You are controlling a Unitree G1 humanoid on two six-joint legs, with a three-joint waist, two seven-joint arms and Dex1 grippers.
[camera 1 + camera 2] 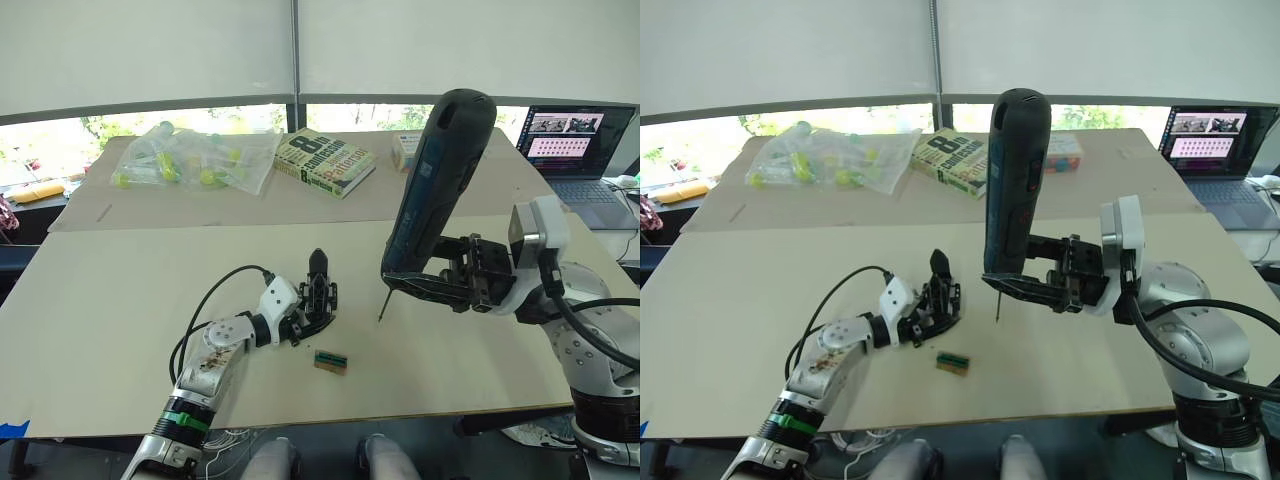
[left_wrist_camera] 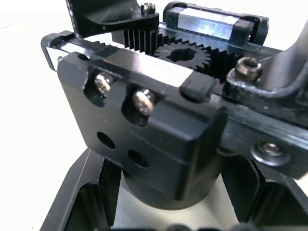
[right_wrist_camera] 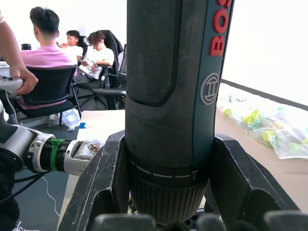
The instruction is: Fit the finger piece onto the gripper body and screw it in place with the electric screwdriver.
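Observation:
The gripper body (image 1: 318, 292) is a chunky black mechanism resting on the table (image 1: 120, 290), with a pointed black finger sticking up from it. My left gripper (image 1: 308, 316) is shut on its base. In the left wrist view the gripper body (image 2: 144, 120) shows a rack, a gear and a block with two screws and two empty holes. My right gripper (image 1: 402, 285) is shut on the electric screwdriver (image 1: 440, 170), held upright to the right of the body. Its thin bit (image 1: 383, 306) points down well above the table. The finger piece is in view.
A small green-and-tan block (image 1: 331, 361) lies in front of the gripper body. At the back are a bag of small items (image 1: 190, 160), a book (image 1: 323, 161) and a small box (image 1: 405, 150). A laptop (image 1: 575, 150) stands far right. Several people (image 3: 48, 57) sit beyond the table.

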